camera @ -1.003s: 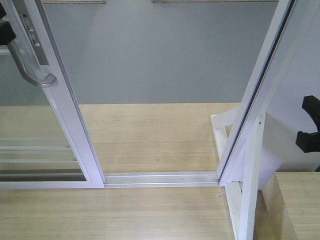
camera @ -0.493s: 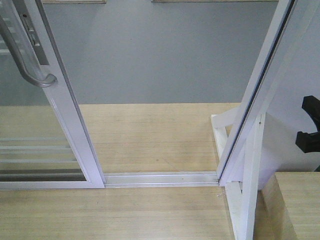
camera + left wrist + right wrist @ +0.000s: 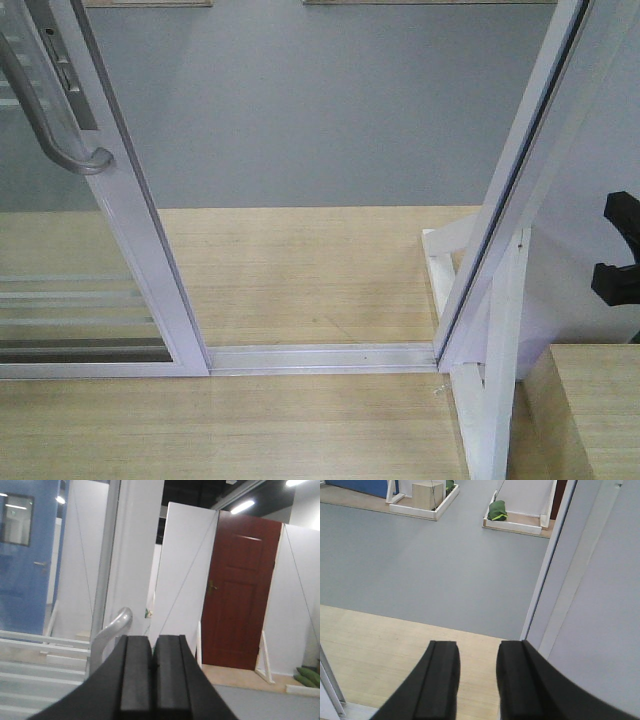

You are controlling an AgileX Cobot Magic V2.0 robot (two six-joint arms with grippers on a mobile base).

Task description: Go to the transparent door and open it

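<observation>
The transparent door (image 3: 140,240) stands at the left of the front view, a glass panel with thin white bars in a white frame, leaving a wide gap to the white frame post (image 3: 520,170). Its curved grey handle (image 3: 55,120) is at the top left. In the left wrist view my left gripper (image 3: 152,639) is shut and empty, with the handle (image 3: 111,632) just behind it to the left, apart from it. My right gripper (image 3: 612,245) is at the right edge, open and empty. It also shows in the right wrist view (image 3: 477,647) beside the post (image 3: 545,575).
The white floor track (image 3: 320,357) crosses the wooden platform (image 3: 300,270) between door and post. Grey floor (image 3: 320,110) lies beyond. White braces (image 3: 500,380) stand at the post's foot. A red-brown door (image 3: 240,590), white panels and a blue door are farther off.
My left gripper, seen at the left edge by the handle two seconds ago, has left the front view. The door and my right gripper have not moved.
</observation>
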